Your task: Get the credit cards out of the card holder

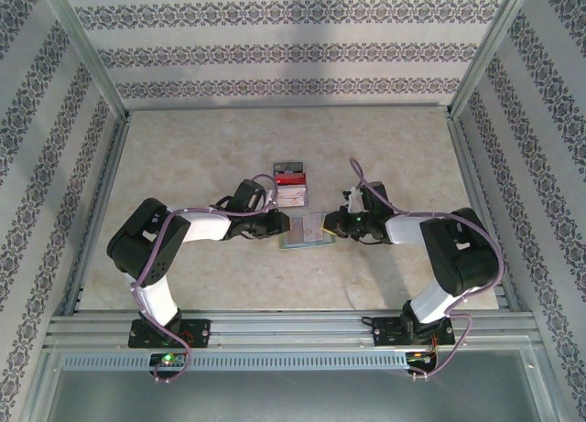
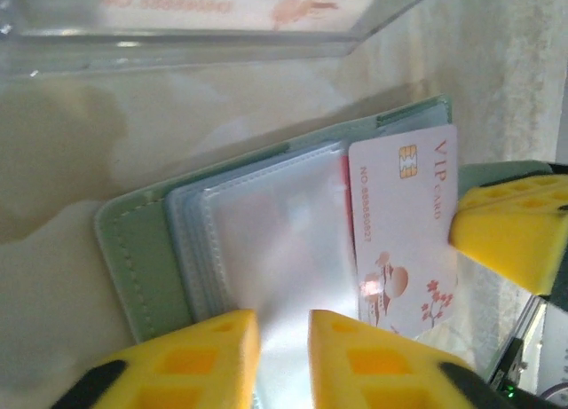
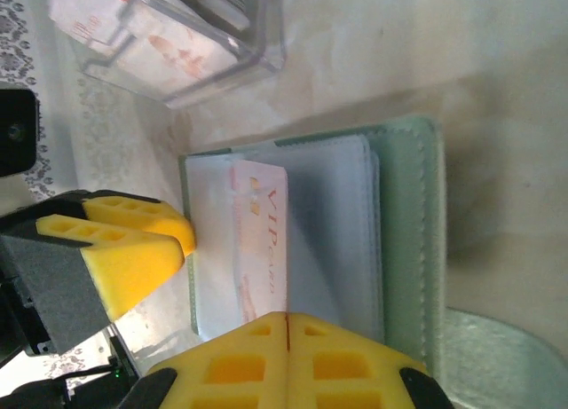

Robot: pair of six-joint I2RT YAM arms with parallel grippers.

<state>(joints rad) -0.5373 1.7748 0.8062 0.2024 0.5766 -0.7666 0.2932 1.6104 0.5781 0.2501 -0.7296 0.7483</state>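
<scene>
The white card (image 2: 404,240) lies on the open wallet (image 2: 133,249), in the middle of the table (image 1: 183,156). The right gripper (image 3: 286,325), pressed together, pinches the card's edge. The left gripper (image 2: 282,325) stands slightly parted over the wallet's clear sleeves (image 2: 266,232).

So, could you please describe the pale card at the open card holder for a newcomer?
At the middle of the table lies the open grey-green card holder. A pinkish-white card with a gold chip and VIP lettering lies on it, like the cards inside the clear box beside it.
</scene>
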